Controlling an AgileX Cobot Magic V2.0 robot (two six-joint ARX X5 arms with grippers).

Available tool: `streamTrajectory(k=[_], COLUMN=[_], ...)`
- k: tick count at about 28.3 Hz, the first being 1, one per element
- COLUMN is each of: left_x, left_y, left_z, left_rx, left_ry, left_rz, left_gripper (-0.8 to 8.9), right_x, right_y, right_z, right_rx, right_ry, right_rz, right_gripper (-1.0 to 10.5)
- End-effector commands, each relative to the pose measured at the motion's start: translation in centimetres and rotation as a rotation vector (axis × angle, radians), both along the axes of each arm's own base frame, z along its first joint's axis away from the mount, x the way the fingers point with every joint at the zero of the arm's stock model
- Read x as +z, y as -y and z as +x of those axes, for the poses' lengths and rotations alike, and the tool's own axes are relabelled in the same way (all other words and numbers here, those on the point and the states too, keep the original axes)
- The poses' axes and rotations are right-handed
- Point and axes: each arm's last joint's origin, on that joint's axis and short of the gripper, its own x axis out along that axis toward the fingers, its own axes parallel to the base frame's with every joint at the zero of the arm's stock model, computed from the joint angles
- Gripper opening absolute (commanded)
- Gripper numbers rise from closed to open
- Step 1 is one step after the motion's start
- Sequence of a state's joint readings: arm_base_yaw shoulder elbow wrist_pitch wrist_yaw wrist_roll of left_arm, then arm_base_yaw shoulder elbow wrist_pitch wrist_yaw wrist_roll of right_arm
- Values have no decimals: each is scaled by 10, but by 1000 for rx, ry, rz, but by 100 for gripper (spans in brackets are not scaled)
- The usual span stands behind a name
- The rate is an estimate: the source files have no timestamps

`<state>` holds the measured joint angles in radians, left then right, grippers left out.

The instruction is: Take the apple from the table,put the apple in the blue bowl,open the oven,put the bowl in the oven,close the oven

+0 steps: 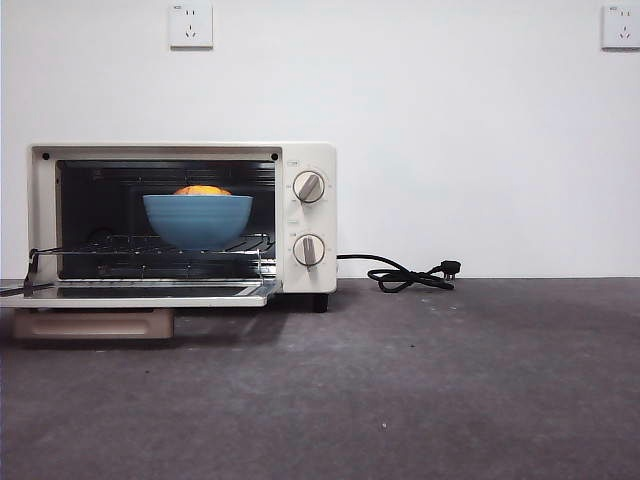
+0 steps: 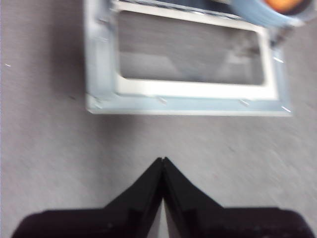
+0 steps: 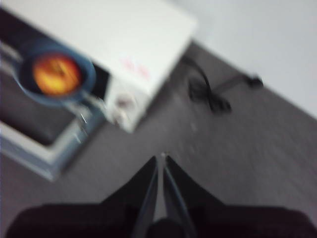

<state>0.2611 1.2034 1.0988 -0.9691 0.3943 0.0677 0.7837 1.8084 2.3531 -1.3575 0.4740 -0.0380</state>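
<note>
The left arm's black two-jawed gripper [image 2: 163, 159] hangs in the air, its jaws pressed together — the right arm's black gripper [image 3: 161, 156] likewise, jaws nearly touching, holding nothing.

1. apple [image 1: 202, 190]: front view shows only an orange sliver above the blue bowl [image 1: 198, 220] rim, rest hidden inside the bowl.
2. Left wrist view: blue bowl and apple cut off at the picture's edge, only a corner of each shows; whole picture soft.
3. Right wrist view heavily blurred: red lettering on the oven [image 3: 114, 44] top unreadable, knobs just smears, cord [image 3: 210, 94] plug indistinct.
4. Front view: open oven door [image 1: 140, 293] seen edge-on, glass visible only as a thin dark strip; its left end runs off the picture's edge.
5. Oven's back interior dark, details behind the wire rack [image 1: 150, 245] unclear.
</note>
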Motion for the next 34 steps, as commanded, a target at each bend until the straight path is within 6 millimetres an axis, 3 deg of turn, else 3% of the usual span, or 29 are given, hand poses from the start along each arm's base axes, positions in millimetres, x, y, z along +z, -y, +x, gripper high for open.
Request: streamTrajectory(k=[1,6,10,16,20,24,28,34], left_x=[-12,-40,-59,-76,-90,-112,-128,-134], left_y=[-6,-11,-15,-28,-34,-37,-50,-72], left_z=[14,38,50,58,57,55,57,59], left_rx=[14,19,22,63,65,79,140,217], left_ry=[-37,-122,-170,-215,-288,-331,-363,-281], left_rz=[-11,-40,-52,-69,-104,-106,-141,-336], left_gripper=[-9,-9,-9,-9,-9,-9,-9,-9], right_x=[-16,-41,-79,-131,-152,-156,-151,-151], right_y=[25,65,105,151,170,179,180,183], right_z=[-7,-17,-36,-68,-94,-113,-126,-137], right_rx=[-51,-13,-8,-104,-131,-162,-87,-107], right_ry=[-66,-10,-51,-125,-137,-106,-110,-127], right_rz=[-60,73,183,192,235,295,395,413], right_gripper=[29,28,28,28,28,28,28,28])
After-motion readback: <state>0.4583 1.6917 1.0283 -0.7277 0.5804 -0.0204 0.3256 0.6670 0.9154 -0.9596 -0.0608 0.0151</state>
